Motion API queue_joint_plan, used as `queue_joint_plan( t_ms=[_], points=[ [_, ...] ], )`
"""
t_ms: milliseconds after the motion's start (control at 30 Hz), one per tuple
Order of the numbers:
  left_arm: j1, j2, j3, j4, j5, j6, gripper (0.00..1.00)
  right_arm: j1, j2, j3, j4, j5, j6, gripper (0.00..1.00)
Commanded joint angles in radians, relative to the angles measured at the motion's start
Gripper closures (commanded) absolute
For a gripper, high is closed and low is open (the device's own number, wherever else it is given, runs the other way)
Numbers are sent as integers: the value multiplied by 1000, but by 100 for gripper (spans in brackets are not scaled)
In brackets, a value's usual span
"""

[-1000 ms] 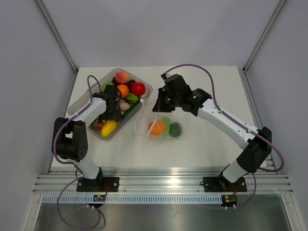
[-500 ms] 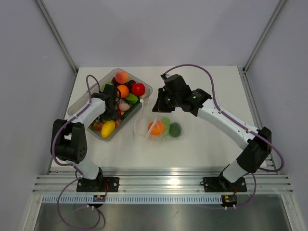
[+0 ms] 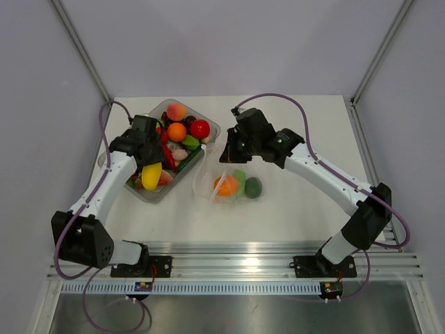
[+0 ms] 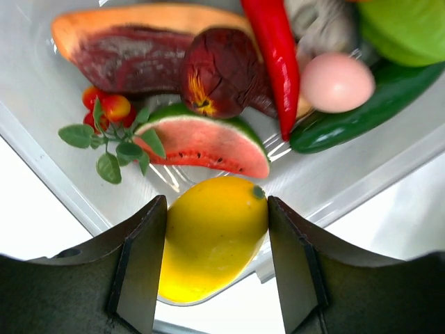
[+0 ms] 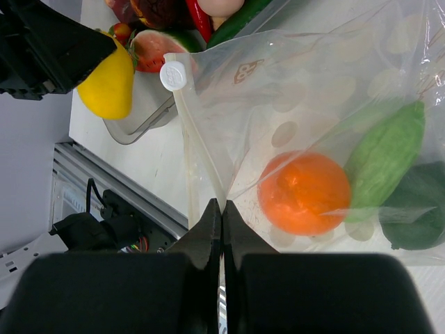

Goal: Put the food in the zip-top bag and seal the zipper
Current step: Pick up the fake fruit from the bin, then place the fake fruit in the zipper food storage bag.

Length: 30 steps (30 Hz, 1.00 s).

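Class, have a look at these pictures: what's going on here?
The left gripper grips a yellow fruit at the edge of the tray, which holds more toy food. The right gripper pinches the zipper of the bag, holding its mouth up. An orange and two green pieces lie inside already. The bag is not yet sealed.

Clear tray (image 3: 210,125) sat at an angle on the left half of the white table (image 3: 299,216), well back from the near edge. Along that edge ran a ribbed metal rail (image 3: 236,266), and plain grey walls (image 3: 229,42) closed in the back and both sides.
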Motion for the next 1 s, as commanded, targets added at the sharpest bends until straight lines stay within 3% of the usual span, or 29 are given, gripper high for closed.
queue_joint_plan(
  t_ms=[0, 200, 533, 967],
  points=[
    [-1, -70, 36, 84, -3, 24, 100, 14, 4, 41, 46, -7, 3, 100],
    [-1, -111, 92, 110, 77, 39, 100, 14, 4, 47, 43, -4, 1, 100],
    [-4, -249, 146, 185, 428, -26, 100, 14, 28, 57, 69, -34, 15, 100],
    [-14, -311, 14, 357, 548, -165, 100, 14, 137, 154, 235, -171, 144, 100]
  ],
)
